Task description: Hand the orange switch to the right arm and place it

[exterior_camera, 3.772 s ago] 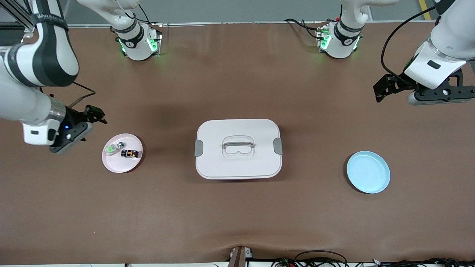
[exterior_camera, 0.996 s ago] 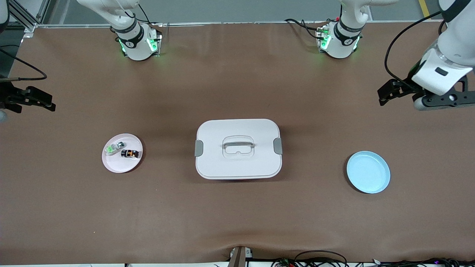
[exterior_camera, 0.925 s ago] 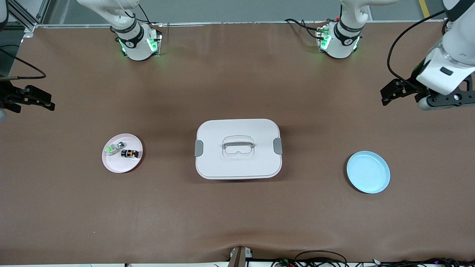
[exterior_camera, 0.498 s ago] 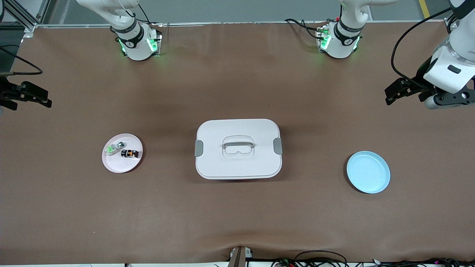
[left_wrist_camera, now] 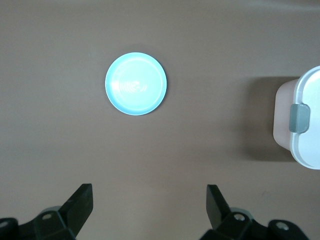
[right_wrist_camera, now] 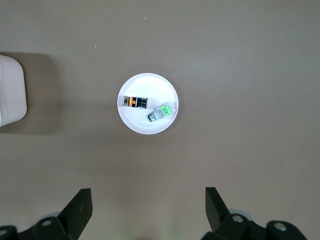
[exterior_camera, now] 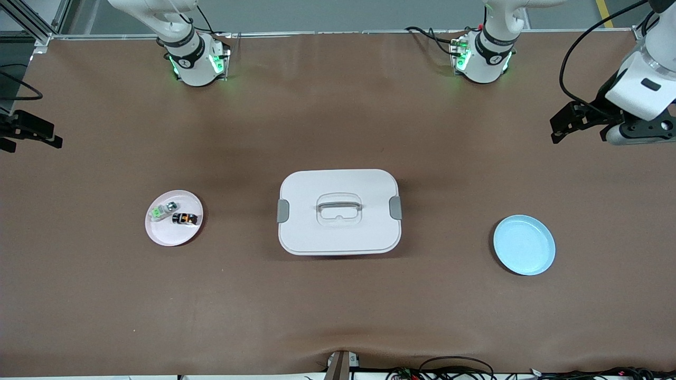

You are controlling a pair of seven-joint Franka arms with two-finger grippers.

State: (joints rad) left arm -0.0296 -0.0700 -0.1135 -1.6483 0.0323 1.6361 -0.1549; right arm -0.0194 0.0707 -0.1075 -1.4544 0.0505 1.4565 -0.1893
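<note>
The white lidded box [exterior_camera: 338, 211], smooth plastic with grey side clips, sits mid-table on brown matte cloth, with bare cloth open all round it. The right gripper [exterior_camera: 24, 134] hangs at the table edge at the right arm's end, jaws wide apart and holding nothing. The left gripper [exterior_camera: 573, 121] hangs over the cloth at the left arm's end, jaws likewise spread. Toward the right arm's end from the box, the round pink plate [exterior_camera: 159, 233] holds the orange switch [exterior_camera: 185, 218] and, just beside it, a green-and-clear part [exterior_camera: 162, 210]. Toward the left arm's end lies a glossy blue plate [exterior_camera: 524, 245].
</note>
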